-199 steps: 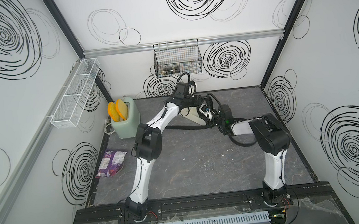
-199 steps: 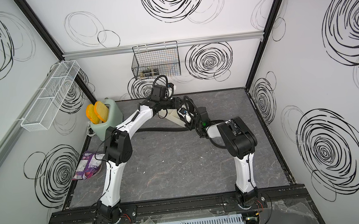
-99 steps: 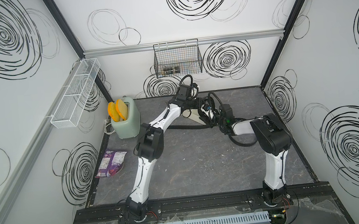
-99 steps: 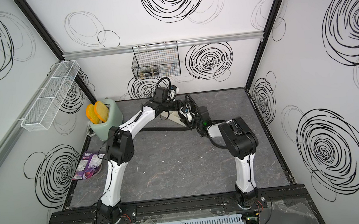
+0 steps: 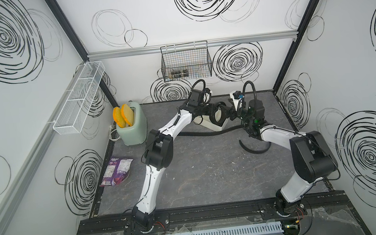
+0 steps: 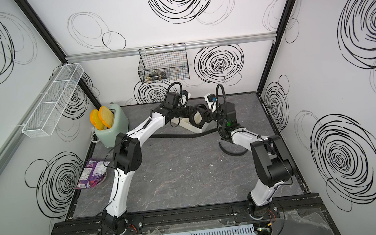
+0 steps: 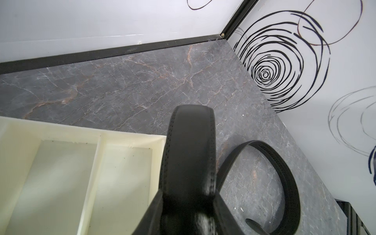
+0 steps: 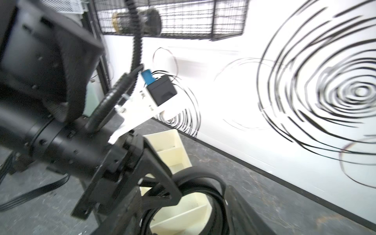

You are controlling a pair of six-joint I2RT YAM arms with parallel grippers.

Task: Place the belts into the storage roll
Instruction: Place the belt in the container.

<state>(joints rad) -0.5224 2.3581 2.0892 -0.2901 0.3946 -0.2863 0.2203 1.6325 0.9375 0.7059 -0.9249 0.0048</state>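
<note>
A black belt wound into a loose coil [image 5: 212, 115] [image 6: 192, 119] hangs over the right end of the cream storage roll [image 5: 209, 127] [image 6: 191, 127] at the back of the table. My left gripper [image 5: 215, 112] [image 7: 188, 203] is shut on the coil's band [image 7: 191, 142], above an end compartment of the storage roll [image 7: 130, 143]. My right gripper [image 5: 233, 113] [image 8: 183, 213] faces it from the right with its jaws spread open around the coil [image 8: 203, 179]. A second black belt [image 5: 198, 133] [image 7: 284, 173] lies along the floor in front of the tray and curls at its right end.
A green toaster [image 5: 132, 128] with toast stands at the back left, with a purple snack bag [image 5: 117, 169] on the floor nearer the front. A black wire basket [image 5: 186, 62] hangs on the back wall and a white mesh shelf [image 5: 80, 98] on the left wall.
My right gripper's jaws have spread apart at the coil, and its wrist has shifted a little right and back. The left gripper keeps its hold on the belt.
</note>
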